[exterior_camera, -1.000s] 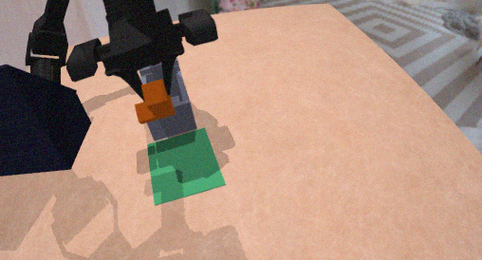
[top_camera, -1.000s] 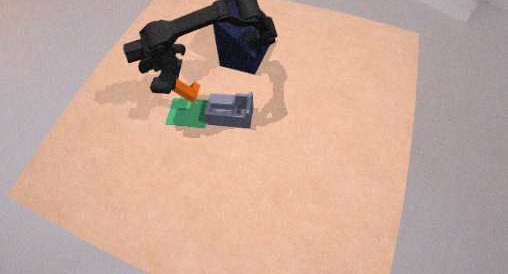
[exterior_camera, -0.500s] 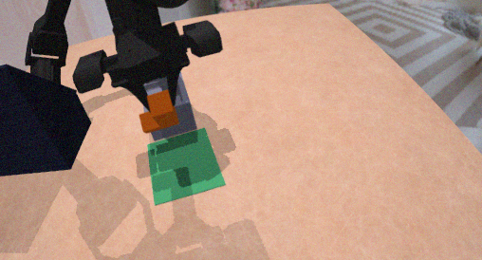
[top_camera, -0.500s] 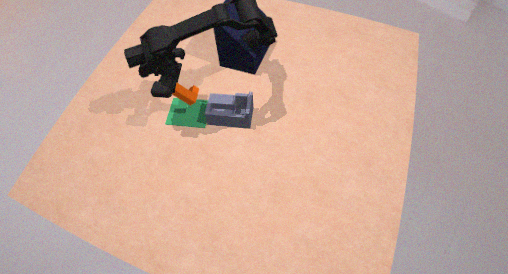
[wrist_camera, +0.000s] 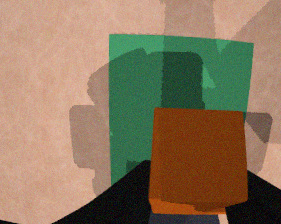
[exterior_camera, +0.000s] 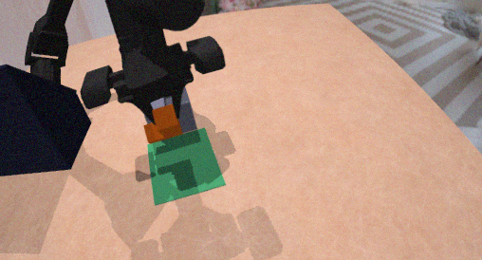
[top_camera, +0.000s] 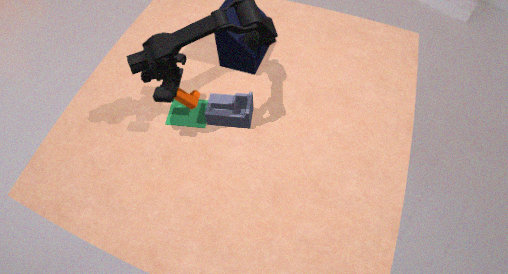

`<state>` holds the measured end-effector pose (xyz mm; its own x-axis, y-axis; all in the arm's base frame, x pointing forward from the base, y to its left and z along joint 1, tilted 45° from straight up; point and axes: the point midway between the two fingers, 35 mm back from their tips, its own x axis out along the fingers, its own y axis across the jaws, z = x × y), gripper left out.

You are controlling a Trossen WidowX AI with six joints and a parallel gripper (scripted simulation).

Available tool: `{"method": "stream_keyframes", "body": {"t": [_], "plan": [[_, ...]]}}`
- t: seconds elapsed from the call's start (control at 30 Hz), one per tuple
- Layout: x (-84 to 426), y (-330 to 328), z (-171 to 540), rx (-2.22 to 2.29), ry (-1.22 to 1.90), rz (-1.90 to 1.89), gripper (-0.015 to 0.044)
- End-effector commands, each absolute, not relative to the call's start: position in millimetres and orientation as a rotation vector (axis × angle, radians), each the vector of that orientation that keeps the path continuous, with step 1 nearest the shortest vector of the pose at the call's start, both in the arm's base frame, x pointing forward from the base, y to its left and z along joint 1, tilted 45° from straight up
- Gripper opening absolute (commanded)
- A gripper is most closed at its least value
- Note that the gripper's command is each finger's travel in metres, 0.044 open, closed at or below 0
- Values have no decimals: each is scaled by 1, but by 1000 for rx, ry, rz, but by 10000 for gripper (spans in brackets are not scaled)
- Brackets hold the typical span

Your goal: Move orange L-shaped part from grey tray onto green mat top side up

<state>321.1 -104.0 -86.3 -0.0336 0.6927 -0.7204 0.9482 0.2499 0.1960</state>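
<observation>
One gripper [top_camera: 172,94]: pinching the orange part [top_camera: 188,97], carried in the air
Part: over the green mat's [top_camera: 186,119] 12 o'clock edge
Tray [top_camera: 226,117]: at mat's 3 o'clock, pocket vacant

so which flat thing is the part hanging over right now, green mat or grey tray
The green mat: the orange part, pinched in the gripper, hangs above it; the grey tray sits alongside.

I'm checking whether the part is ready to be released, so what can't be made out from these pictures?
- Fingertips of the gripper on the orange part: wrist view, the part fills the foreground; top view, too small.
- Gap between the part and the green mat: no side-on view; only its shadow shows.
- Grey tray: exterior view, mostly behind the gripper; wrist view, cut by the bottom edge.
- The part's L-shaped outline: wrist view shows only one face.
</observation>
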Motion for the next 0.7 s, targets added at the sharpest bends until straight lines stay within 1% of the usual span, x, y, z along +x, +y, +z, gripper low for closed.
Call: {"method": "stream_keyframes", "body": {"t": [0.0,0.67], "plan": [[319,-98,-92,1518,1797,-445,0],[317,-76,-114,1519,1798,-444,0]]}}
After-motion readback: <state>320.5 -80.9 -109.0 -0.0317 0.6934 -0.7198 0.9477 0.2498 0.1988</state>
